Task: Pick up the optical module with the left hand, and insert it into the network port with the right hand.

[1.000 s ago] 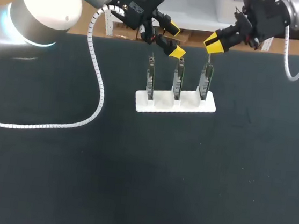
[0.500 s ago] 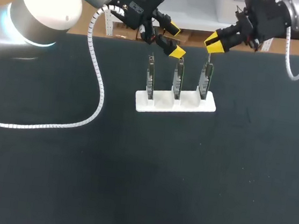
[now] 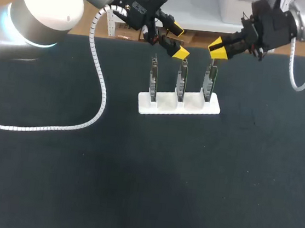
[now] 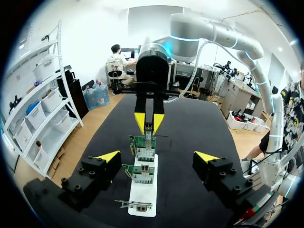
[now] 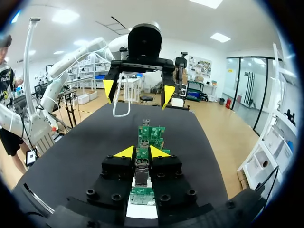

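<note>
Three green cards [image 3: 181, 81] in white stand [image 3: 162, 105], left tool [image 4: 157, 156] wide, right tool [image 5: 141, 152] pinching metal optical module [image 5: 141, 179].

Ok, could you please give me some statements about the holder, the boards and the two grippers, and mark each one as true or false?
1. The white holder carries three upright boards. True.
2. The left gripper is shut on a board. False: it is open, with nothing between its fingers.
3. The right gripper holds the optical module between its fingers. True.
4. The right gripper hangs over the holder's leftmost board. False: in the head view it is over the rightmost board.
5. The holder stands on a white table. False: the table is dark.
</note>
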